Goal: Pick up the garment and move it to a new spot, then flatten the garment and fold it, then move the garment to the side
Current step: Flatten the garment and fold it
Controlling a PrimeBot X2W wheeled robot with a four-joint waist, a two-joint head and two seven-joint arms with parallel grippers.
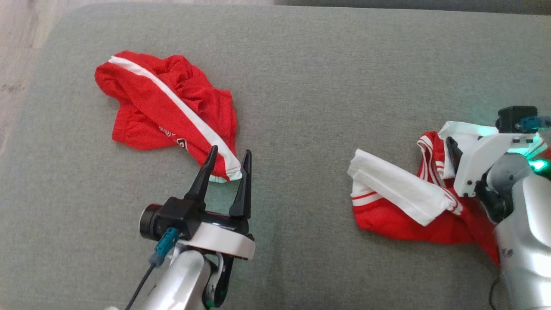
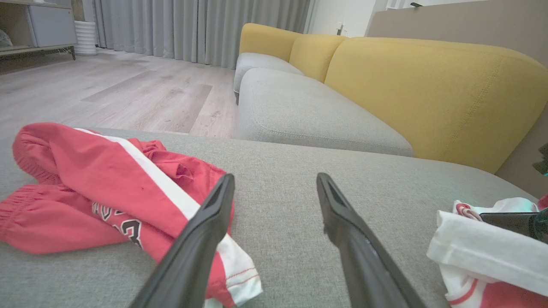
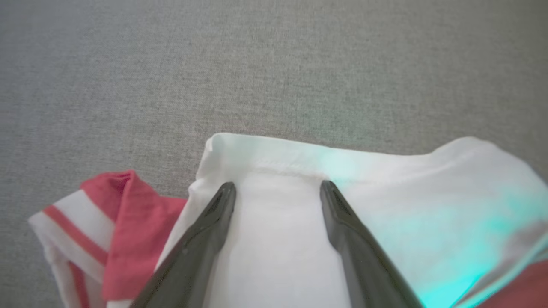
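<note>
l jaws open at red shorts (image 1: 150, 107), r jaws open over shirt (image 1: 396, 185)

Left wrist view: left claw (image 2: 276, 179) wide open, low over the grey cushion (image 2: 291, 222), nothing between its fingers.
Red shorts (image 2: 81, 179) with a white side stripe lie crumpled at the view's left. Their white-hemmed corner runs behind the left-hand finger (image 2: 201, 239); contact cannot be told. White-and-red garment (image 2: 479, 252) lies at the right edge, well apart from the shorts, with the other arm's dark finger (image 2: 509, 220) over it. Beyond: yellow-backed sofa (image 2: 428, 85), wood floor (image 2: 128, 90), grey curtains (image 2: 192, 25).
</note>
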